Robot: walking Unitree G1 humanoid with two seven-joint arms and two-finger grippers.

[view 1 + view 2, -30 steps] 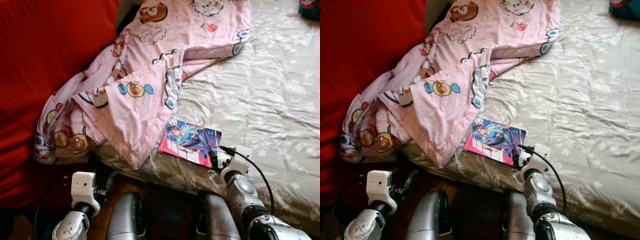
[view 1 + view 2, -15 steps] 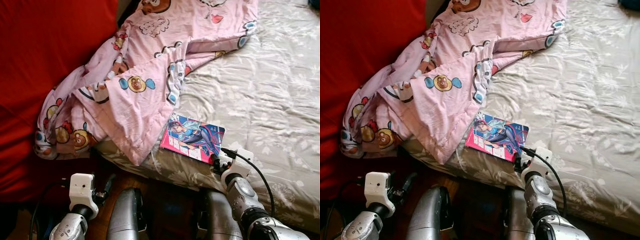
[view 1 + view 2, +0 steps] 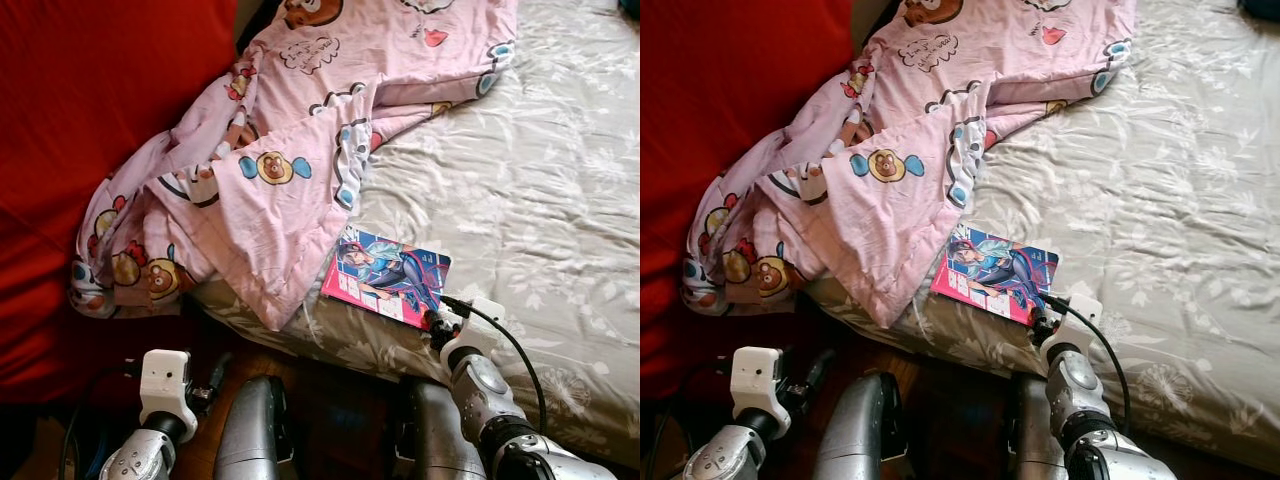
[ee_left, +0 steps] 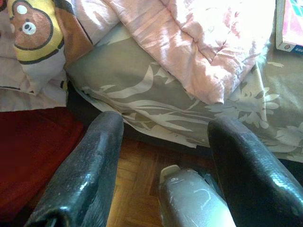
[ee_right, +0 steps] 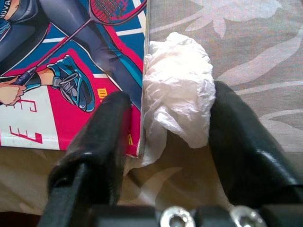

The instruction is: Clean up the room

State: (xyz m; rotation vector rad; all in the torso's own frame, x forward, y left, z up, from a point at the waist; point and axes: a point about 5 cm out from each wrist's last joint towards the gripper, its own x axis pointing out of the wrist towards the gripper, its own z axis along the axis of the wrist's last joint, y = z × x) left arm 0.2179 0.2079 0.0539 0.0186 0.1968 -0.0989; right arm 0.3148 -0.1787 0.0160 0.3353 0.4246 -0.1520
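A bed (image 3: 540, 190) in a grey leaf-print sheet carries a rumpled pink blanket (image 3: 300, 130) with cartoon bears (spilling off the edge toward a red cushion (image 3: 90, 120)). Beside the blanket's lower corner lies a magazine (image 3: 392, 278), its pink and blue cover showing a figure with a racket. Touching its edge sits a crumpled white tissue (image 5: 177, 97), small and wrinkled. The right pincer (image 5: 170, 127) straddles it, fingers spread, one over the cover. The left pincer (image 4: 165, 161) hangs spread, released, above the wood floor (image 4: 137, 189).
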